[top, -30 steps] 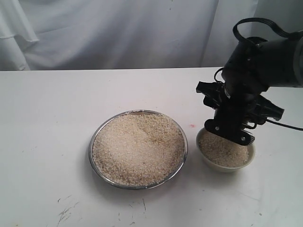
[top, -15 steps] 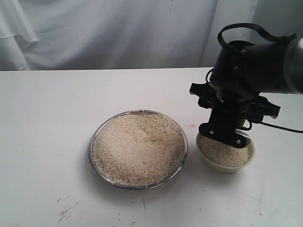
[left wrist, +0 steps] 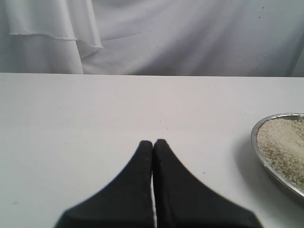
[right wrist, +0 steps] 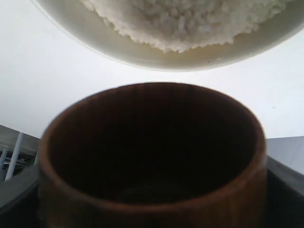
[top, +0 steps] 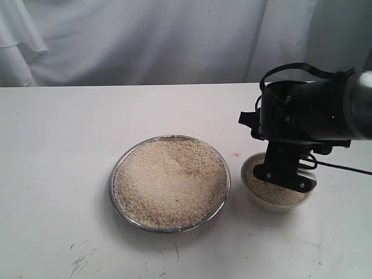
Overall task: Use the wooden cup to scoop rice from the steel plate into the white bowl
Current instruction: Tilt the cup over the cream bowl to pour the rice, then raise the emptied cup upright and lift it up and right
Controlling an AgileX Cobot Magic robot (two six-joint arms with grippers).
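My right gripper [top: 285,174] hangs low over the white bowl [top: 273,204], which is heaped with rice [top: 266,189]. It is shut on the wooden cup [right wrist: 142,213]. The cup's dark mouth faces the bowl [right wrist: 118,47] and shows no grains inside. In the exterior view the arm hides the cup. The steel plate [top: 116,168] sits left of the bowl, filled with rice [top: 168,183]. My left gripper [left wrist: 153,142] is shut on nothing, well above the bare table, with the plate's rim [left wrist: 260,159] off to one side. It is out of the exterior view.
A white cloth backdrop [top: 145,40] hangs behind the white table [top: 58,145]. A black cable [top: 349,168] runs from the right arm toward the right edge. Small dark marks [top: 81,261] lie near the table's front.
The right arm has turned over the bowl, keeping the gripper and cup close to the rice heap. Plate and bowl have not moved.
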